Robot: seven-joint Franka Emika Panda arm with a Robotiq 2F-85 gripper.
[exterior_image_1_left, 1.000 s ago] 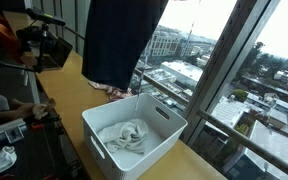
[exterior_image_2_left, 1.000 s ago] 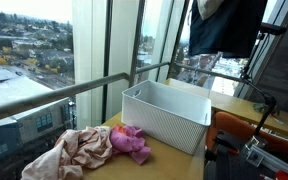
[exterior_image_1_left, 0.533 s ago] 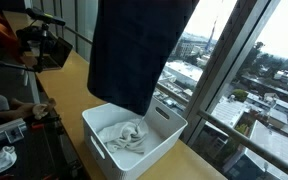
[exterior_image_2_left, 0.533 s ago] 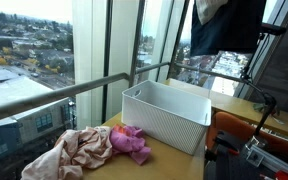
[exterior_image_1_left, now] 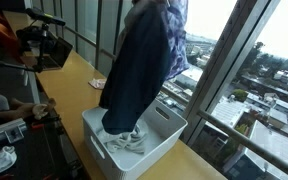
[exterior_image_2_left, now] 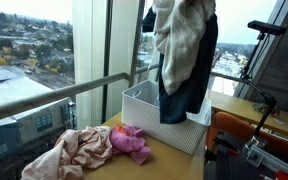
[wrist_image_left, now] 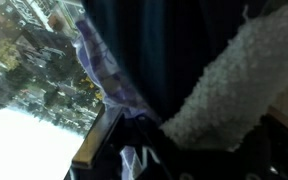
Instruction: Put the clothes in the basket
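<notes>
**A:** Start at the left. What lies there?

**B:** In an exterior view, a pink-red patterned pile [exterior_image_2_left: 89, 150] lies crumpled on the table [exterior_image_2_left: 172, 160]. It is just left of the basket [exterior_image_2_left: 154, 118] and outside it, so I judge it has yet to go in.

**A:** And the basket itself?

**B:** It stands on the table by the window. A white-grey cloth [exterior_image_1_left: 129, 140] already lies on its floor.

**A:** Where is the load in hand?

**B:** Hanging straight over the basket. The dark navy garment [exterior_image_1_left: 134, 80] drapes down from the top of the frame. Its lower hem is inside the rim, touching or nearly touching the white-grey cloth. A blue-white plaid piece [exterior_image_1_left: 174, 40] and a white-grey fleece [exterior_image_2_left: 179, 40] hang bunched with it higher up.

**A:** And the tool?

**B:** It is buried in fabric and its jaws don't show. The wrist view is filled with navy, plaid and fleece pressed close. I take the tool to be clamped tight on the top of the dark navy garment, with the others caught alongside, directly above the basket.

**A:** How will it all handle?

**B:** Soft, limp and light, with nothing fragile. It folds wherever it touches, so it should slump into the basket once let go, though a long length could drape over the right wall. For the pile on the left, I would pinch a raised fold near its middle rather than a loose edge, so it lifts whole.
</notes>
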